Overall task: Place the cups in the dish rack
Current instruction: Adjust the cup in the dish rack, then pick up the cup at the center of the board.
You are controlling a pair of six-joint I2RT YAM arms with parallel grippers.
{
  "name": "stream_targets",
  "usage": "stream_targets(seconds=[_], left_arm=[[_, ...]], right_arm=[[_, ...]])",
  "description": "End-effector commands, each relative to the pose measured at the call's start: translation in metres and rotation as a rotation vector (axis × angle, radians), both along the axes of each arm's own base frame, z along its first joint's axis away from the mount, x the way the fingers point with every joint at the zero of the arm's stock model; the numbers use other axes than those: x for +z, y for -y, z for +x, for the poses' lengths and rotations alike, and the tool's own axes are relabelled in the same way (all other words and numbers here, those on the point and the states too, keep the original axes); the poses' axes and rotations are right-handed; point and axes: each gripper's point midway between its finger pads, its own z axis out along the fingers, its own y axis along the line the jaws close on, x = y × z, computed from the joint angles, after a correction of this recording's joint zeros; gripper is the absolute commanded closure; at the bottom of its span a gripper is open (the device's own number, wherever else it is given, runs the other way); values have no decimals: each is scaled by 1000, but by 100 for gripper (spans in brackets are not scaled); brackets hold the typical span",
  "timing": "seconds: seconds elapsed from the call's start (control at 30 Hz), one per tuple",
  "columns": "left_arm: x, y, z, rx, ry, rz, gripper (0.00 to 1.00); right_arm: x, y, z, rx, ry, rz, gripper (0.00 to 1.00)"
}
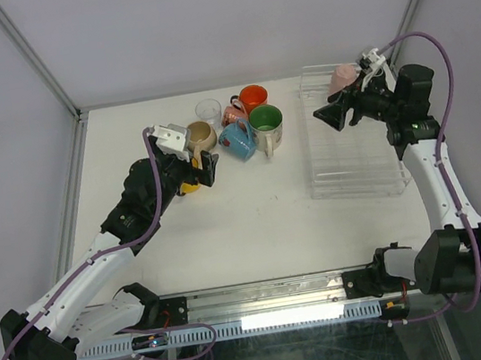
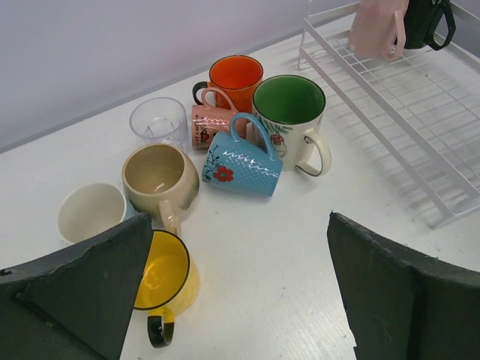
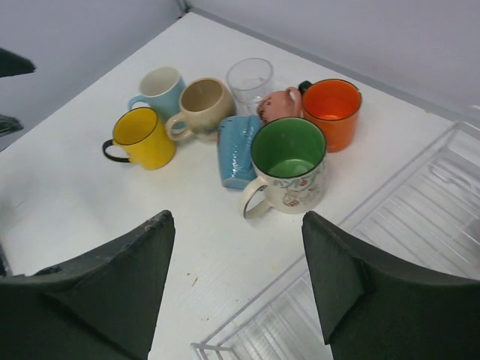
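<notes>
Two pairs of fingers (image 2: 82,300) spread apart, gripping nothing. Left gripper (image 2: 238,219) fully wide, hovers above yellow mug (image 2: 169,274) in table's (image 1: 256,223) left half. Beyond, seven more cups (image 2: 289,112) clustered toward far edge, blue mug (image 2: 244,169) lying on its side. Right gripper (image 3: 236,217) partly wide, hangs over dish rack (image 1: 355,185) by right edge. Pink mug (image 1: 342,77) at rack's far edge.

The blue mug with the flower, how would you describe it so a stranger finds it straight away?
On the white table, look left of the clear dish rack, between the beige mug and the green-lined mug. There the blue mug lies on its side. No other mug is bright blue with a red flower and white squiggles.
</notes>
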Motion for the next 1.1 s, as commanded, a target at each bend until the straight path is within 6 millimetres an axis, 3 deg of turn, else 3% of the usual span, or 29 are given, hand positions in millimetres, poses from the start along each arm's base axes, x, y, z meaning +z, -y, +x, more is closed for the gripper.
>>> stream_targets(seconds=[0.0, 0.17, 0.43, 0.77, 1.07], left_arm=[[9, -2, 0, -4, 41, -1, 1], [10, -3, 1, 1, 47, 4, 1], [9, -4, 1, 7, 48, 9, 1], [11, -7, 1, 16, 57, 14, 1], [10, -7, 2, 15, 56, 20, 1]], right_arm=[[27, -24, -28, 212, 121, 30, 28], [25, -31, -32, 267, 135, 9, 28], [16, -45, -12, 285, 84, -28, 28], [-11, -64, 42, 213, -73, -142, 28], [-71, -75, 106, -37, -301, -325, 28]])
